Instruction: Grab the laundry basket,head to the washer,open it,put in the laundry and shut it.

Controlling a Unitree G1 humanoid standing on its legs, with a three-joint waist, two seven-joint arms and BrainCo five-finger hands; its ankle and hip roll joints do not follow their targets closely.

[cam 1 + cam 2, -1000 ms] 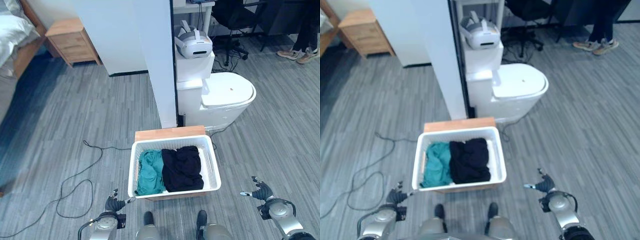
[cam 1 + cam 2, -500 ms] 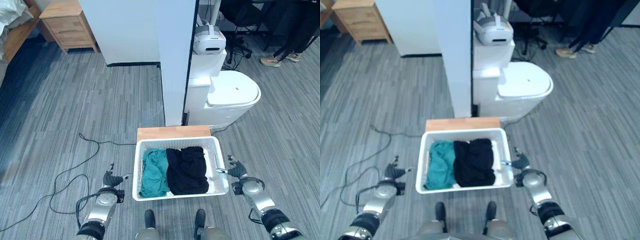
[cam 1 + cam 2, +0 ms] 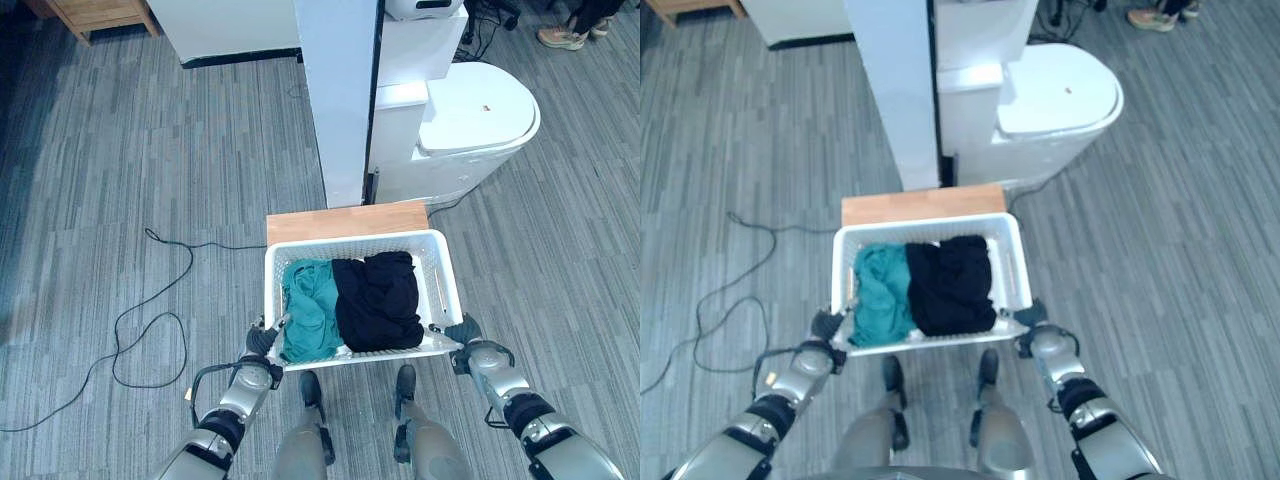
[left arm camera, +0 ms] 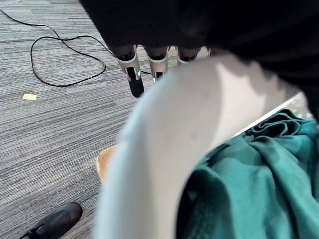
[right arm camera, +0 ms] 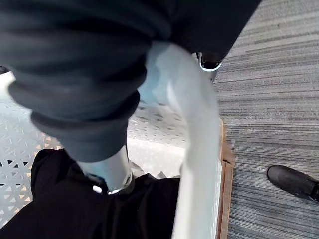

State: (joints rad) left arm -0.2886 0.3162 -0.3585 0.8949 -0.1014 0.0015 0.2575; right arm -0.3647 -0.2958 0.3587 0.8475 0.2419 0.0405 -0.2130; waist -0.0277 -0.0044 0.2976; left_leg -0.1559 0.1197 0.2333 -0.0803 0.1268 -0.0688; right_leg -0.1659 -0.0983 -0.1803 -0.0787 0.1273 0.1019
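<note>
One white basket [image 3: 440, 275] on wooden stand by toilet [image 3: 480, 110].

Grey plank floor [image 3: 120, 150], white pillar [image 3: 338, 90], white toilet [image 3: 470, 120], wooden board [image 3: 345, 222]

Open grey floor [image 3: 120, 200] lies to either side of my laundry basket [image 3: 445, 270], but straight ahead the white pillar [image 3: 340, 100] and the toilet [image 3: 470, 115] block the way, a black cord [image 3: 150, 330] looping leftward.
</note>
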